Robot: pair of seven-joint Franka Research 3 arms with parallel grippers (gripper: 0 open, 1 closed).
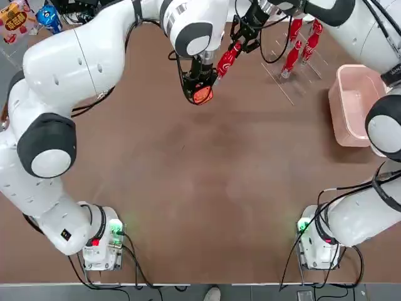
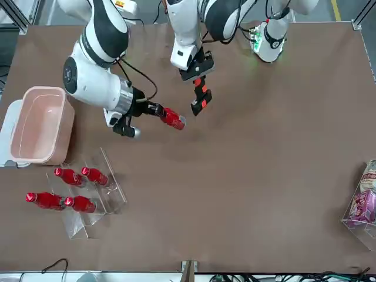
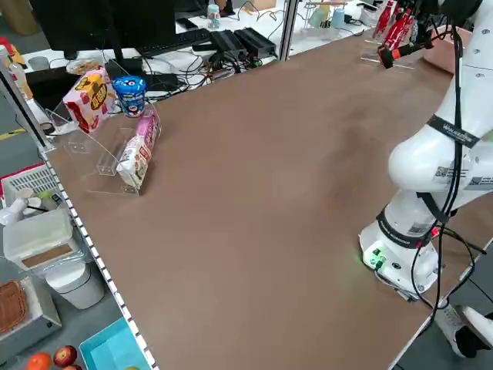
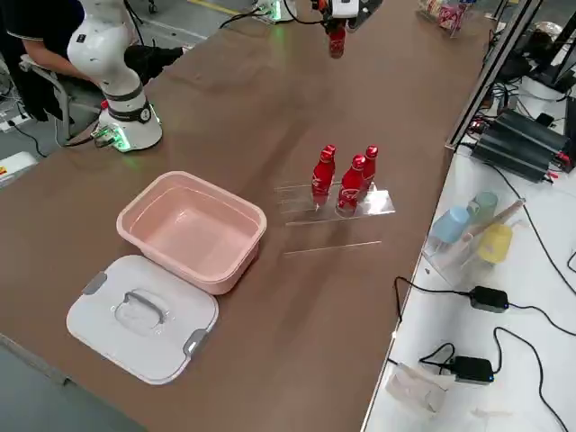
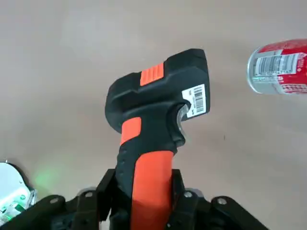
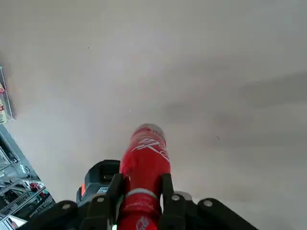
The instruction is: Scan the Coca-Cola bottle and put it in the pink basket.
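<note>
Gripping scanner (image 5: 177,81) with left gripper (image 5: 143,191) above table (image 1: 188,157); grasping bottle (image 6: 146,160) with right gripper (image 6: 143,189), just beside scanner, well apart from basket (image 4: 193,229) toward table's right edge.

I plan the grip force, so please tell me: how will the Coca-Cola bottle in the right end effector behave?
The bottle is probably slippery, since its surface looks glossy. Its rounded sides suggest it may roll if laid down; the narrow tapered shape might tip easily.
</note>
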